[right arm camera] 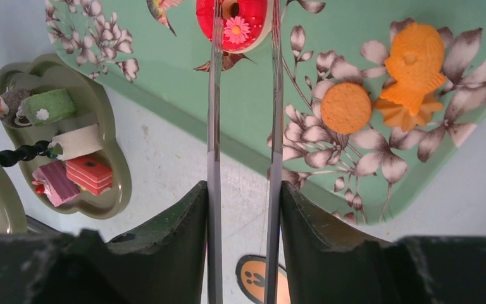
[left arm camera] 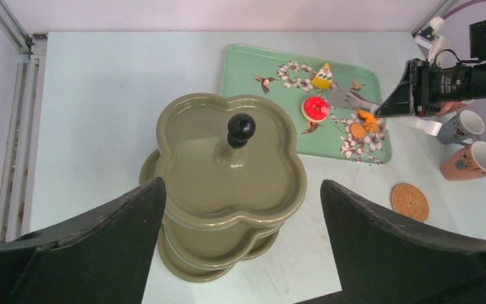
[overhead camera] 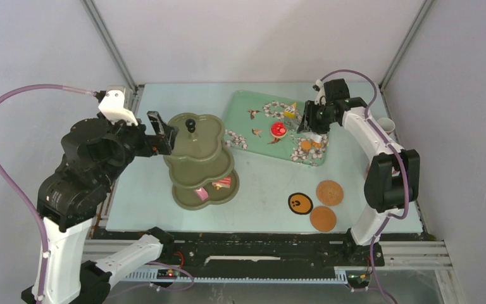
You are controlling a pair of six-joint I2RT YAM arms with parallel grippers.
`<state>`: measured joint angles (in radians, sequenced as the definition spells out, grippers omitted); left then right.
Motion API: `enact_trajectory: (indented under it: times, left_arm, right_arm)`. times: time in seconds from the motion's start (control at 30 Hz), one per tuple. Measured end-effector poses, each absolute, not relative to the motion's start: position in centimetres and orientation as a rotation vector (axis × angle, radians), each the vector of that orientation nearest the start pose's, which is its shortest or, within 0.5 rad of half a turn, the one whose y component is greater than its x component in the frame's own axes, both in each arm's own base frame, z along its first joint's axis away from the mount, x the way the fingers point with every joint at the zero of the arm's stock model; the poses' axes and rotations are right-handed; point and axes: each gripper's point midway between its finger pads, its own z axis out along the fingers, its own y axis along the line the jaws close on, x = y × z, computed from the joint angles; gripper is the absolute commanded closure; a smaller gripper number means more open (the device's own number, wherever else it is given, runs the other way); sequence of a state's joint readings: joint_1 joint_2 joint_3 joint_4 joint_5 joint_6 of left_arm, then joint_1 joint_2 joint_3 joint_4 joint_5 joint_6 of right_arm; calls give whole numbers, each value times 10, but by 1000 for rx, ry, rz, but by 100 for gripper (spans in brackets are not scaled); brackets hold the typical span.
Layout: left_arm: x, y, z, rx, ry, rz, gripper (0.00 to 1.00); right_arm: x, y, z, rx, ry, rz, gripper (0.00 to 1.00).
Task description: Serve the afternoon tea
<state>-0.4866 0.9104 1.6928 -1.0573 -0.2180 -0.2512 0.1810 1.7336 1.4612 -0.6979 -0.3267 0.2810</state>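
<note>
Pale counter [overhead camera: 253, 190]: tray [overhead camera: 240, 114] holds red, orange pastries [overhead camera: 278, 130]; stand [overhead camera: 199, 158] beside tray carries cakes [overhead camera: 223, 183]; left fingers [left arm camera: 88, 240] agape; right fingers [right arm camera: 171, 234] clamp tongs [right arm camera: 214, 126].

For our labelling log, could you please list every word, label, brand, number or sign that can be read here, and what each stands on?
No readable words, brands or numbers in any view.
black-rimmed orange coaster: a black face-like sign, no letters.
cups: small prints, too small to read.
tray: only flowers and birds.
metal tongs: no marking visible.
</note>
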Motion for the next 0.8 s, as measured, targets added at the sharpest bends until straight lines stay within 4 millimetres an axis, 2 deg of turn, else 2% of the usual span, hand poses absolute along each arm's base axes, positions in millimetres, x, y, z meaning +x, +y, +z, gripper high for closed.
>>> enact_trajectory:
  times: [0.13,0.3,0.53,0.8]
  left_arm:
    - [207,-77,430,74,1856,-306,0]
    - [209,-78,428,83,1864,-298,0]
    - [209,-79,427,84,1867,-297,0]
    - [213,-81,425,89,1878,-297,1]
  right_arm:
    - [402,145,139,15,2597,634,56]
    - [403,146,132,116,2626,756,56]
    - [409,139,137,293,2591,959,56]
    - [406,131,139,372,2571,1086,57]
